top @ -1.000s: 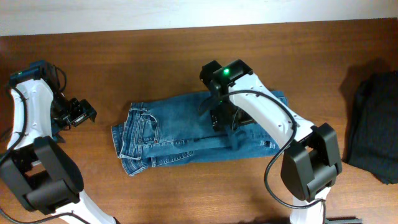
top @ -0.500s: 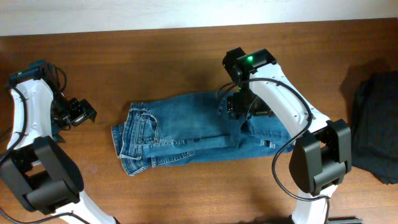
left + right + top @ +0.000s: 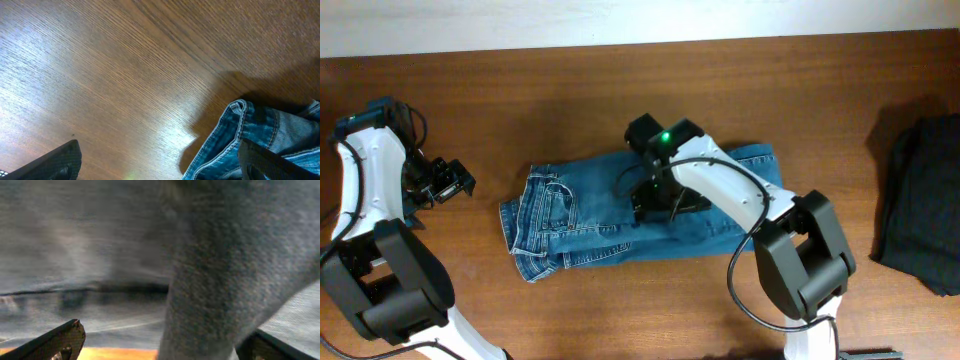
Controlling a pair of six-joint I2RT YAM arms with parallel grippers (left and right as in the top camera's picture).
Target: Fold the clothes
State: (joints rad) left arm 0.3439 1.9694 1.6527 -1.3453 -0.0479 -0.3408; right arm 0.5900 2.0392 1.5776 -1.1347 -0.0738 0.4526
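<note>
Item: the clothes [image 3: 580,215], one pair of blue denim jeans.
Location: mid-table [image 3: 520,90], lying flat. The waistband and a back pocket are at the left end, and the legs run out to the right.
Condition: a long, narrow band with a pale-stitched seam running along its middle. The legs appear to lie one on the other, so a lengthwise fold looks done. The waistband edges are uneven at the left end.
Right gripper [image 3: 655,203]: low over the middle of the jeans. The fingers are spread wide and clamp nothing. In the wrist view a soft ridge of denim rises between them, close to the camera and blurred. Whether the fingertips touch the cloth cannot be told.
Left gripper [image 3: 448,180]: over bare wood beside the waistband end, clear of the denim. The fingers are spread wide and hold nothing. Its wrist view shows the waistband corner just ahead.
Other stock: dark garment [image 3: 925,200] at the far right edge, well apart from the jeans.
Done, as judged: the jeans are laid out and halved lengthwise.
Left, as judged: the crosswise folds, bringing the leg ends toward the waistband to make a compact stack, then squaring the edges.
Progress estimate: around the midpoint, with neither arm holding cloth.
</note>
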